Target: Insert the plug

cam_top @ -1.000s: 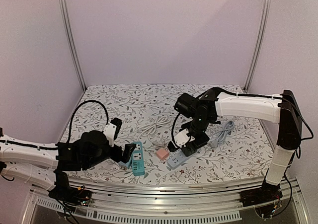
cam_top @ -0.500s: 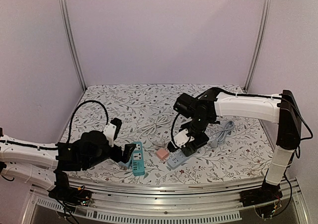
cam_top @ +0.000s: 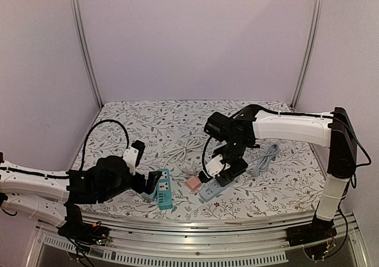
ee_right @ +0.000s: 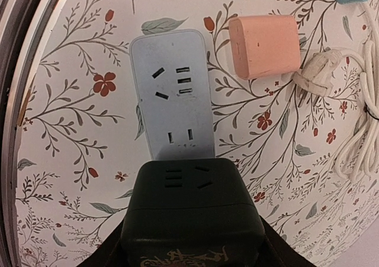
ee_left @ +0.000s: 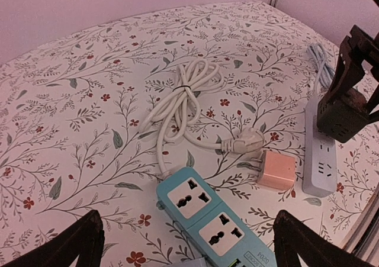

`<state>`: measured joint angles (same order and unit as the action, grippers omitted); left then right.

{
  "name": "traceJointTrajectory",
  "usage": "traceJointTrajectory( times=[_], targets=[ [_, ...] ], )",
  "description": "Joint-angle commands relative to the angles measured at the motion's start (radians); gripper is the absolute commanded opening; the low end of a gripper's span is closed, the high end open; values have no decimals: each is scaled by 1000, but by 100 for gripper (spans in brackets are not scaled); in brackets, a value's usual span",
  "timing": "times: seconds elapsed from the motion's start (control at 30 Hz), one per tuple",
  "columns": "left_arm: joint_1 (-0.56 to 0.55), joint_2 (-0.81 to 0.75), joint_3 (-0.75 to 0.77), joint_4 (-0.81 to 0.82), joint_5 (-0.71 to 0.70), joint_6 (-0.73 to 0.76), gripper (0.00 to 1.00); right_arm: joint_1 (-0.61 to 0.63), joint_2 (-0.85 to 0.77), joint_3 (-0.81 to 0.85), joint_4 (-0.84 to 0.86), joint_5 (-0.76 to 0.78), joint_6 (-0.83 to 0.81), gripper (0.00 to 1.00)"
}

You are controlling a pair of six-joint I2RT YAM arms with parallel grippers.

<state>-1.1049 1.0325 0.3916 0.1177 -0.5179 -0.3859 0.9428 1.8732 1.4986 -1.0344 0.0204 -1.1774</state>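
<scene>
Here the right gripper (cam_top: 223,168) clamps a black adapter (ee_right: 192,214) over the grey strip (ee_right: 174,95), and the left gripper (ee_left: 188,231) stands wide open.

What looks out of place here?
Nothing spilled or damaged. The pink adapter lies loose between the teal strip and grey strip, the white plug unplugged beside it.

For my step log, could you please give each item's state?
left gripper: open, empty
right gripper: shut on black adapter
black adapter: held over grey power strip end
grey power strip: visible sockets empty
teal power strip: visible sockets empty
white plug: unplugged, lying flat
pink charger cube: unplugged
</scene>
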Motion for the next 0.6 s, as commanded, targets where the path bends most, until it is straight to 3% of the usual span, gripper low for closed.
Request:
traceJointTrajectory(
  times=[0.0, 0.17, 0.57],
  targets=[
    [17, 2, -17, 28, -10, 10, 99, 2, 63, -6, -2, 18, -42, 0],
    [21, 13, -12, 33, -7, 13, 99, 1, 75, 33, -30, -55, -33, 0],
    [27, 20, -8, 30, -5, 14, 99, -16, 88, 45, -39, 27, 112, 0]
  ],
)
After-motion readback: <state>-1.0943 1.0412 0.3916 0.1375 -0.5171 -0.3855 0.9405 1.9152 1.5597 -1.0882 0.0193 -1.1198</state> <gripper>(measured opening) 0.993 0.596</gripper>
